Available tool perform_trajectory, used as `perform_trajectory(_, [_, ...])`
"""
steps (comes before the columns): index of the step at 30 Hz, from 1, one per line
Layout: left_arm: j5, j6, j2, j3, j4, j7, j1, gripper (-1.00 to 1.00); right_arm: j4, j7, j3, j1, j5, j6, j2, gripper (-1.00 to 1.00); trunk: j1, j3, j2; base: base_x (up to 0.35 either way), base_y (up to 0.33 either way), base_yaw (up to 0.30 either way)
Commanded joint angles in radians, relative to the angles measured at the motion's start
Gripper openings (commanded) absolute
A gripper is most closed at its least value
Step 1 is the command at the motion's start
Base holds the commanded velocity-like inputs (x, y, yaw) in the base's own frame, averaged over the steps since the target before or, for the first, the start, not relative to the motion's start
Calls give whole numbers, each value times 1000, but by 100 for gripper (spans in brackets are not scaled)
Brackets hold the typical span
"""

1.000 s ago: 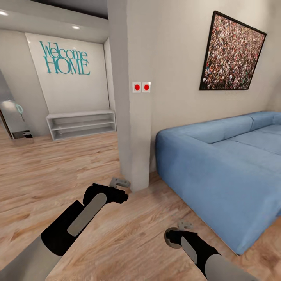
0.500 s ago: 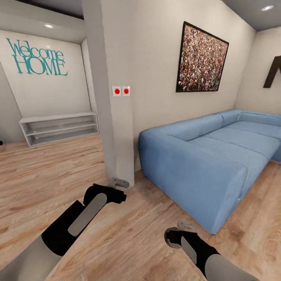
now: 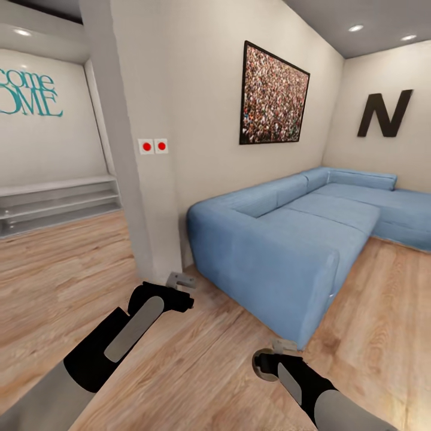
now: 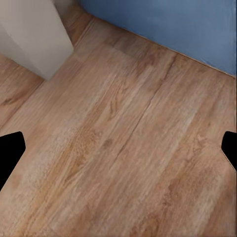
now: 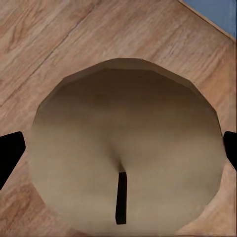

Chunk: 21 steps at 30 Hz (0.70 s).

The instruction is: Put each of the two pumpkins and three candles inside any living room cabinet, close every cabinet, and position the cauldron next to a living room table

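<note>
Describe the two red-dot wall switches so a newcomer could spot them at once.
Start at the blue sofa; just left of its near end stands a white pillar. At mid-height on it sits the switch pair: two white squares with red dots, the pillar's only markings.

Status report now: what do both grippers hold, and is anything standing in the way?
Left gripper open, empty, above the wood floor. Right gripper shut on a candle. Blue sofa close ahead on the right, wall corner ahead.

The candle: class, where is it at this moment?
The candle sits between the fingertips of the right claw, low at the head view's right, above the wood floor near the blue sofa's corner.
</note>
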Motion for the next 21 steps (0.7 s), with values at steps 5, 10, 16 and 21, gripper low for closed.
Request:
perform_trajectory(5, [10, 1, 1, -2, -1, 9, -1, 100, -1, -8, 8, -1, -12, 4, 0, -100, -19, 15, 35, 0, 0, -292])
perform_trajectory(10, [9, 1, 1, -3, -1, 10, -1, 100, -1, -8, 7, 0, -14, 4, -1, -100, -39, 30, 70, 0, 0, -292])
perform_trajectory(16, [9, 1, 1, -3, -1, 23, -1, 100, -2, -8, 8, 1, -15, 4, 1, -100, -62, 49, 112, 0, 0, -292])
perform_trajectory(21, [10, 1, 0, -3, -1, 32, -1, 100, -2, -8, 8, 1, -17, 4, 1, -100, -81, 65, 147, 0, 0, -292])
